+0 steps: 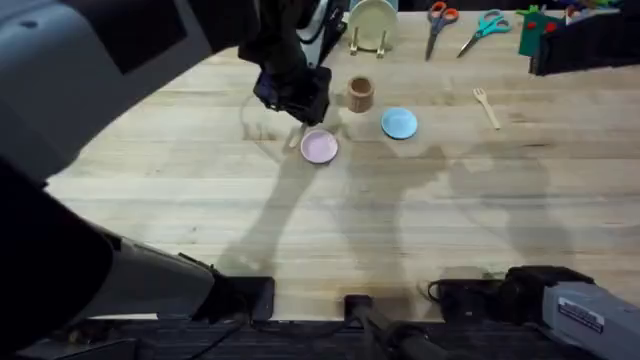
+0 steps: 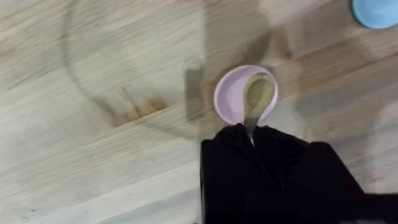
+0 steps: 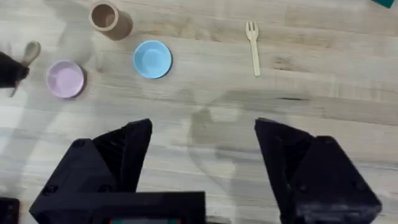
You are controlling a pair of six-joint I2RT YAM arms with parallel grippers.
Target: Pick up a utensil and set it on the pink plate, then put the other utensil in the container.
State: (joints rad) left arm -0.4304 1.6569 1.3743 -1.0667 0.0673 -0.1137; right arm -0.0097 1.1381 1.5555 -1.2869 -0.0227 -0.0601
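risk of the wooden spoon (image 2: 259,93) tipping off the pink plate (image 2: 231,99) if let go now: bowl end hangs just left of the plate, thin handle pinched in the left gripper (image 2: 250,134). smooth shallow plate, pale matte wood. pronged wooden fork (image 3: 253,45) flat on the table, well apart from the tan wooden cup (image 3: 107,18). right gripper (image 3: 202,165) spread wide, holding nothing.
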